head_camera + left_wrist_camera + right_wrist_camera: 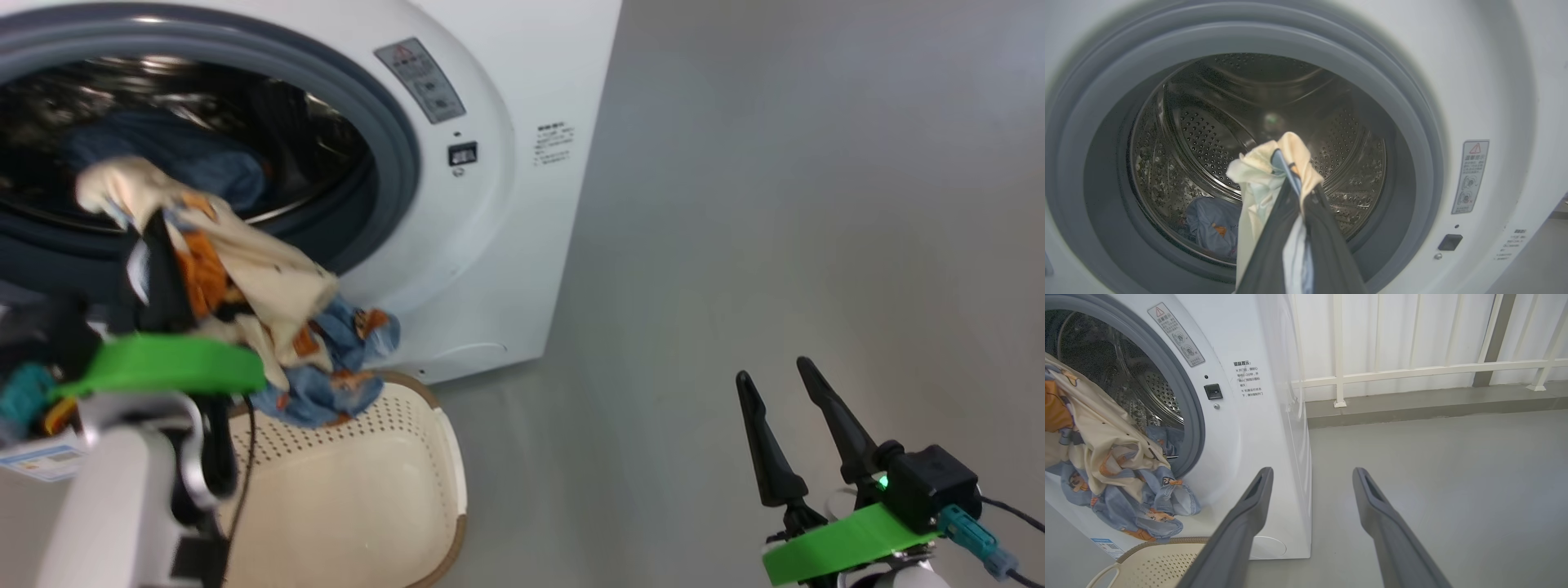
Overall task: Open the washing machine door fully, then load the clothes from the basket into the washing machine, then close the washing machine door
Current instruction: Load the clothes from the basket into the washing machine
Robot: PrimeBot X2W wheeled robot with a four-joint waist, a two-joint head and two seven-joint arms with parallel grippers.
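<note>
The washing machine (522,245) stands with its grey gasket and steel drum (1208,134) uncovered; the washing machine door is out of view. A blue garment (1212,224) lies inside the drum. My left gripper (147,237) is shut on a bundle of cream, orange and light blue clothes (261,286), in front of the drum's lower rim. The bundle hangs down over the cream basket (392,490). In the left wrist view the left gripper (1294,183) points into the drum with clothes (1261,171) pinched at its tips. My right gripper (774,369) is open over bare floor, well right of the machine.
Grey floor (775,204) spreads to the right of the machine. A white railing (1412,369) on a low kerb runs behind it. The basket (1159,563) sits on the floor right against the machine's front.
</note>
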